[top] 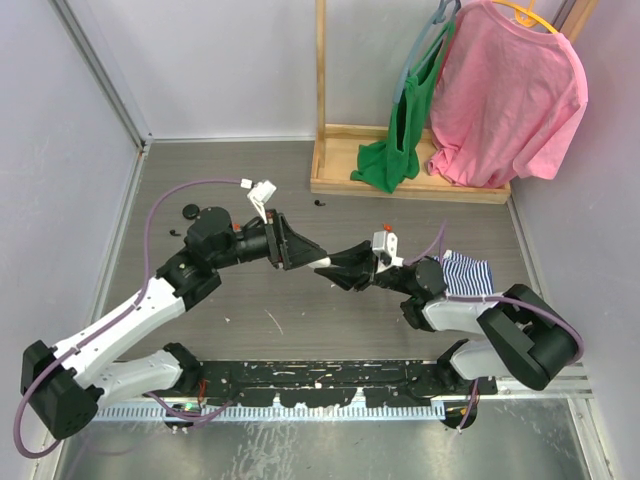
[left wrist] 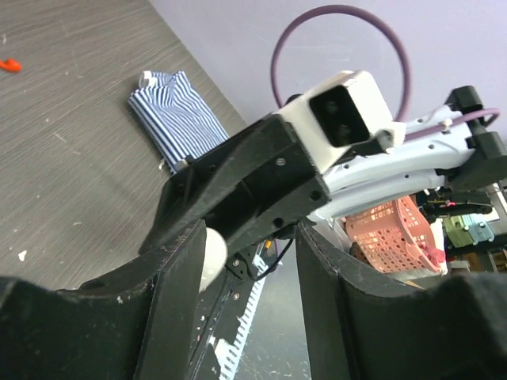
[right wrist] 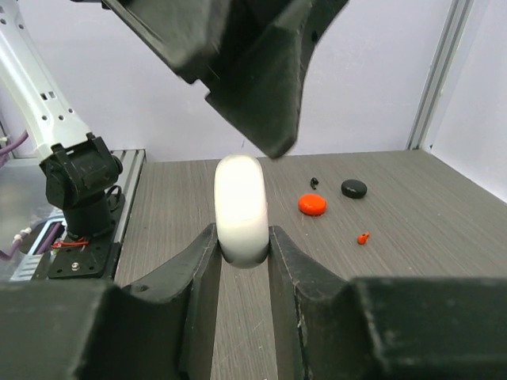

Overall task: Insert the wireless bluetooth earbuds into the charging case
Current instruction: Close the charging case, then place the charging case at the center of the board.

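Observation:
My right gripper [right wrist: 242, 237] is shut on a round white charging case [right wrist: 242, 210], held on edge above the table. In the top view the right gripper [top: 332, 268] meets my left gripper [top: 303, 254] mid-table, with the white case [top: 322, 264] between them. The left gripper [left wrist: 249, 269] is open, its fingers either side of the right gripper's tip, and the case [left wrist: 212, 253] shows by its left finger. A red earbud [right wrist: 363, 237] and a black earbud [right wrist: 314, 183] lie on the table beyond. No earbud shows in either gripper.
A red disc case [right wrist: 312, 205] and a black disc case [right wrist: 354, 188] lie near the loose earbuds. A striped cloth [top: 465, 272] lies by the right arm. A wooden rack [top: 400, 185] with green and pink garments stands at the back right.

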{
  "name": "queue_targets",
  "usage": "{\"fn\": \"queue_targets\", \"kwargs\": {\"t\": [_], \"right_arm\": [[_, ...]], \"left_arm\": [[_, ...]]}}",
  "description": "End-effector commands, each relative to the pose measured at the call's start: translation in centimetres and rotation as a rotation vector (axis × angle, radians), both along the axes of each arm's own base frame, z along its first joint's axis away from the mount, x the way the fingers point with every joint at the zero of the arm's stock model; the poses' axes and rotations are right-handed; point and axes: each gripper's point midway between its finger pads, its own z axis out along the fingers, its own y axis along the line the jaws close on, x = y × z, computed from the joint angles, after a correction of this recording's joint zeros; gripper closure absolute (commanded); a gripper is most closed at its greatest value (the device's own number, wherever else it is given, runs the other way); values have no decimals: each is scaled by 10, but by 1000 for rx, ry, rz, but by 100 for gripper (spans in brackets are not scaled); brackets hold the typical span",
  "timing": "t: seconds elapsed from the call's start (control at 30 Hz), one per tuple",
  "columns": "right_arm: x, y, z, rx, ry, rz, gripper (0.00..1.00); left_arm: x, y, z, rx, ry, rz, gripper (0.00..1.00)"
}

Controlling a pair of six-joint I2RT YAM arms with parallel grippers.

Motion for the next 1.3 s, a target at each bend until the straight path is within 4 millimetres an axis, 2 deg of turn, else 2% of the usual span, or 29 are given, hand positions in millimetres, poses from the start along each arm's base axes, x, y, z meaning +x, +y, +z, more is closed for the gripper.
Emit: {"fn": "queue_targets", "kwargs": {"t": [0.0,0.2,0.37,0.53,0.73,0.87,1.07,1.27], "right_arm": [[-4,0,14,42,-34,15,93],[3,-3,9,36,18,-16,93],[15,-8,0,3,111,-91,92],[32,-18,-18,-59,242,-214,92],[47,-36,-44,-142,436,-356,92],[55,-51,-66,-208,580,-453,93],[70,-89,-109,-297,831,-623,95],[85,-138,-142,-260,1049,-767,95]], "left_arm": [[-10,4,32,-85,-103,-37,50],[-1,12,20,-12,-95,35,47],[16,36,-1,140,-83,196,42],[37,85,-27,366,-60,447,32],[43,144,-50,611,-28,661,17],[41,173,-46,702,-37,755,1],[36,209,-35,820,-93,842,2],[45,229,-27,907,-197,905,2]]}}
